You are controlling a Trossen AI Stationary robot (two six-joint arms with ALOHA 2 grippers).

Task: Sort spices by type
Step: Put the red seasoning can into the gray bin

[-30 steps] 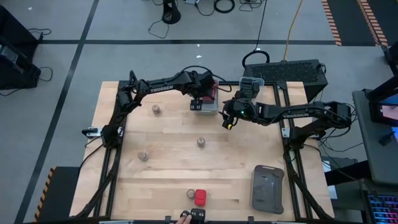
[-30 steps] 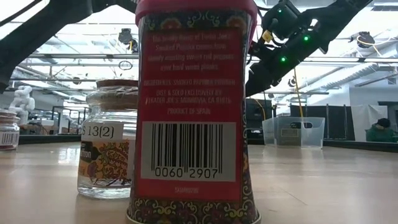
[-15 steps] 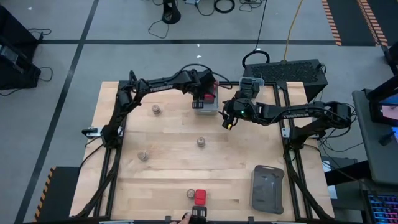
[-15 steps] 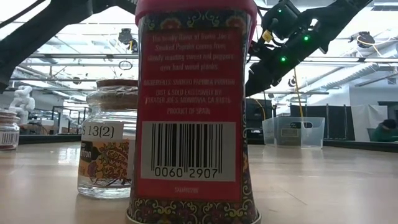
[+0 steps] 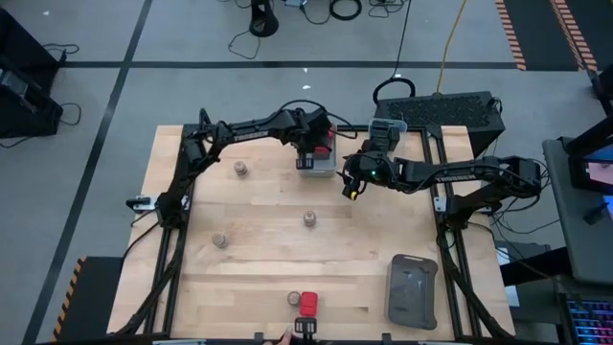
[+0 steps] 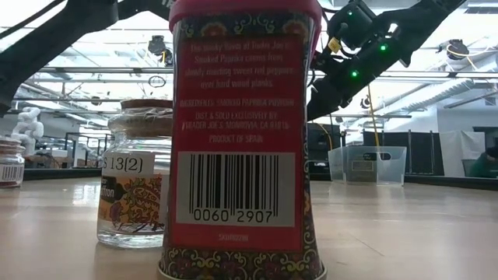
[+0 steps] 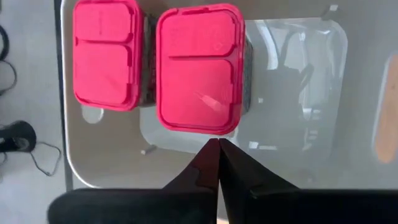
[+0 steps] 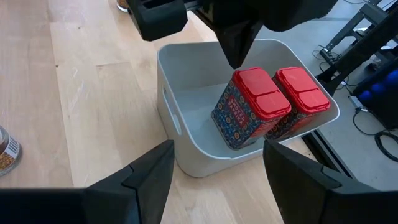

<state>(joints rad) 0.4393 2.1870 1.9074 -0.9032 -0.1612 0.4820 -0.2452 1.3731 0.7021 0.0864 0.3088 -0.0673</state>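
Near bench edge: red tin (image 5: 308, 304) and cork-topped jar (image 5: 294, 298), both untouched. Centre: jars at 12 o'clock of them. Far: left jaws (image 8: 239, 53), pressed together, hang directly above two red tins (image 8: 252, 106) in grey bin (image 8: 180, 106). Right jaws (image 8: 214, 168) spread, at bin's 3 o'clock.

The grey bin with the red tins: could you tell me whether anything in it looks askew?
Yes. In the grey bin, one red tin leans tilted against the other red tin rather than standing upright. The shut left gripper hangs just above it.
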